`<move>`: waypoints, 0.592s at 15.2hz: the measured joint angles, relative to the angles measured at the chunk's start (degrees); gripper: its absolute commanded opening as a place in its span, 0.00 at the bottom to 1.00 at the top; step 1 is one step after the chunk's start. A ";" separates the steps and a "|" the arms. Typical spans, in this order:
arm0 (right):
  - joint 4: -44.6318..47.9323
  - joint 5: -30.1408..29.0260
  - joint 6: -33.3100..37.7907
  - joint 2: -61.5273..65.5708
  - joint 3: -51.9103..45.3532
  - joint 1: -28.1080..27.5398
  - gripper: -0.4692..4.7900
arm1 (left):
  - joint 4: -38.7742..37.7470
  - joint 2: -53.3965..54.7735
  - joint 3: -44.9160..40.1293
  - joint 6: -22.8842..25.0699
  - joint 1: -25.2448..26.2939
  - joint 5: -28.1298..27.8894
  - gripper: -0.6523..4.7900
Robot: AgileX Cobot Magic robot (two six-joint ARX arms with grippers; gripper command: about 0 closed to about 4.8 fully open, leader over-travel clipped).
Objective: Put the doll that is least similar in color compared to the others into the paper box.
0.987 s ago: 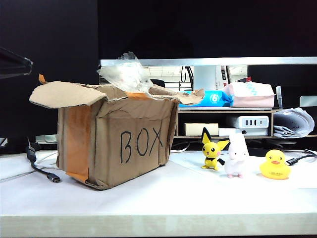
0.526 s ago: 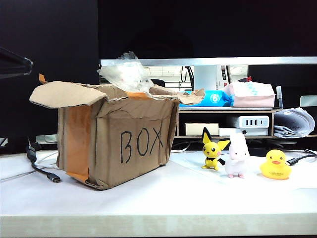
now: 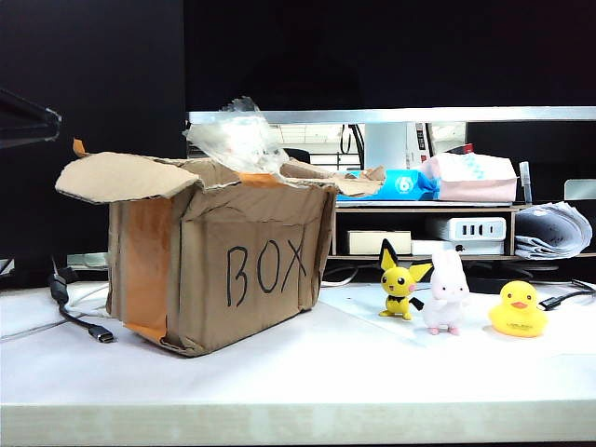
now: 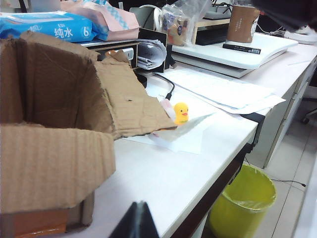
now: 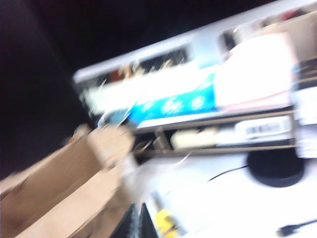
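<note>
The doll [image 3: 446, 293], a small white rabbit with pink feet, stands on the white table between a yellow black-eared figurine [image 3: 400, 282] and a yellow duck [image 3: 518, 310]. The paper box [image 3: 223, 270], brown with "BOX" written on it, sits to their left with ragged flaps open. Only my left gripper shows in the exterior view. In the left wrist view my left gripper [image 4: 138, 206] is shut and empty, near the table's front edge beside the box [image 4: 54, 99]; the duck [image 4: 181, 112] shows past a flap. The right wrist view is blurred: my right gripper [image 5: 136, 207] is shut and empty, in the air near the box [image 5: 59, 198].
A black cable [image 3: 79, 317] lies left of the box. A shelf behind holds tissue packs [image 3: 400, 184], a power strip and papers. Beside the table's end a yellow-green bin [image 4: 242, 201] stands on the floor. White sheets [image 4: 218, 89] lie beyond the duck.
</note>
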 measured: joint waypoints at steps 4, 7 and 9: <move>-12.50 -9.05 -11.17 17.35 8.63 0.02 0.08 | 0.00 0.00 0.00 0.00 0.00 0.00 0.11; -19.50 -8.92 -20.20 29.94 17.44 1.46 0.08 | 0.00 0.00 0.00 0.00 0.00 0.00 0.11; -27.67 -7.56 -26.47 38.14 22.67 8.22 0.08 | -0.02 0.00 0.00 0.00 0.00 -0.02 0.11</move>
